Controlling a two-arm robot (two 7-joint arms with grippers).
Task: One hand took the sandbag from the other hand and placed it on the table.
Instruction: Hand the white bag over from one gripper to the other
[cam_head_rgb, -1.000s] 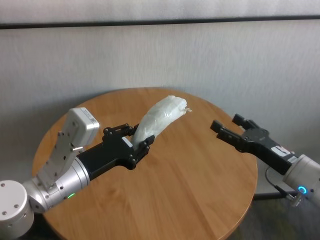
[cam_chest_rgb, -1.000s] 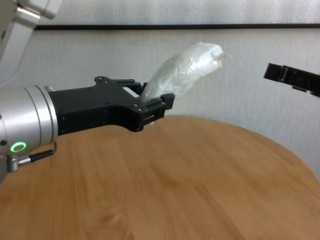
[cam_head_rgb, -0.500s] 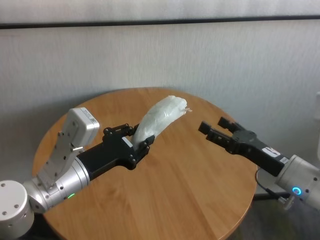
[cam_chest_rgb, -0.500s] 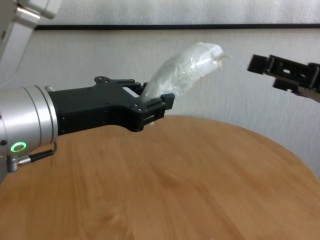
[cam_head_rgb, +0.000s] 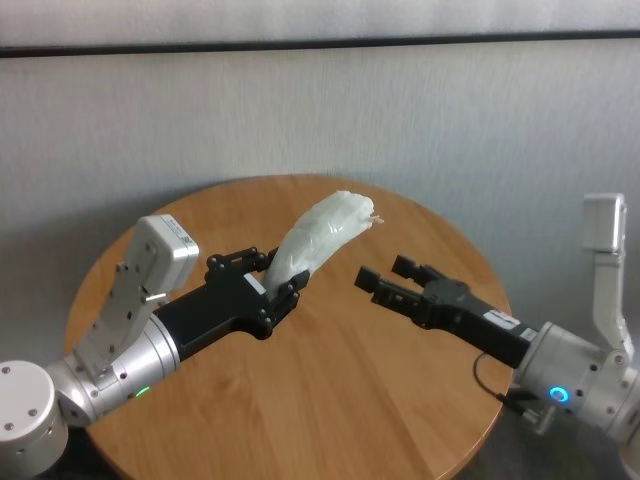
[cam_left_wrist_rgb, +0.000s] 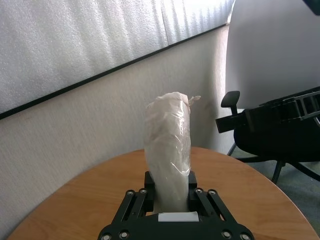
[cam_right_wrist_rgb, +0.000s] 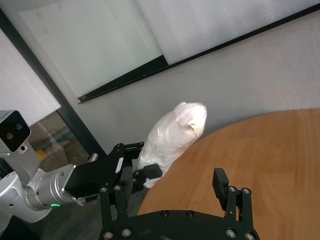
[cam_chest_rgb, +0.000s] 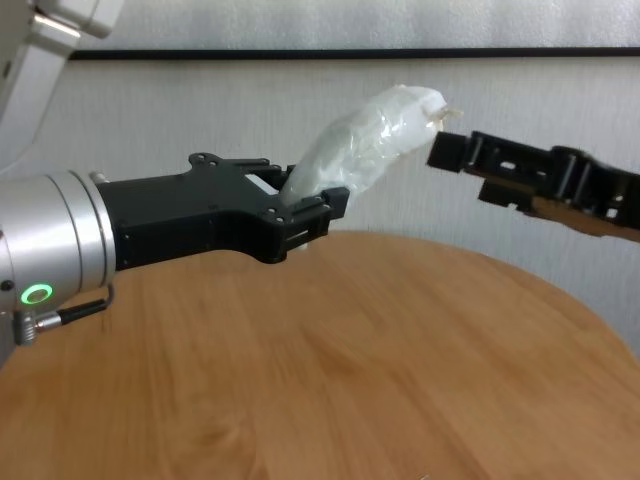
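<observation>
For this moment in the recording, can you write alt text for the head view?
The left gripper holds a white sandbag by its lower end, tilted up over a round wooden table. The right gripper, jaws open, reaches toward the sandbag from the right without touching it.

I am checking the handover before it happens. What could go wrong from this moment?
1. The left gripper holds only the lower end of the sandbag, so the bag could tilt or slip when touched.
2. The open right gripper is beside the bag's tip, not around it; closing there might catch only the tied tip.
3. The bag is above the table; an early release would drop it.
</observation>
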